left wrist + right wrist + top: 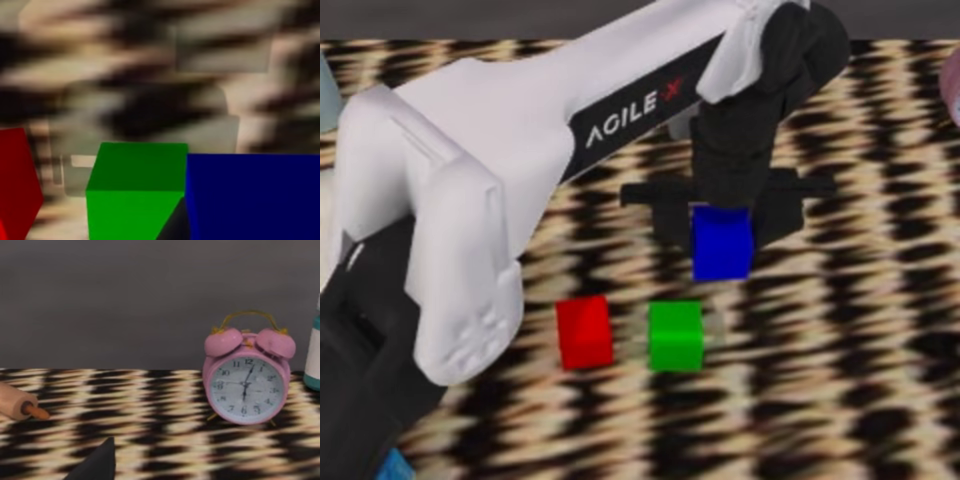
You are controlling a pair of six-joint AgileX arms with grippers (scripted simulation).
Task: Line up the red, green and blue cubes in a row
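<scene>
Overhead, left arm reaches in from the table's left edge and stretches diagonally across toward centre, white housing with its AgileX lettering uppermost, black wrist bent downward. Left gripper (720, 228) points straight down, fingers clamped on either side of the blue cube (721, 243). Whether the cube rests on the table or hangs just above it, hard to say from above.

Red cube (584, 332) and green cube (676, 335) sit side by side nearer the front edge, a small gap between them, both flat on the cloth. Blue cube lies behind and slightly right of the green one, out of line with the pair. Left wrist view agrees: red (17, 180), green (135, 195), blue (255, 195) in that order.

Right arm not visible from above; its wrist camera looks across the table (150, 440).

Surface: tan and black streaked pattern. On it, a pink alarm clock (246, 377), a wooden rolling pin (17, 401), a teal-and-white bottle (314, 360). Plain grey wall behind.
</scene>
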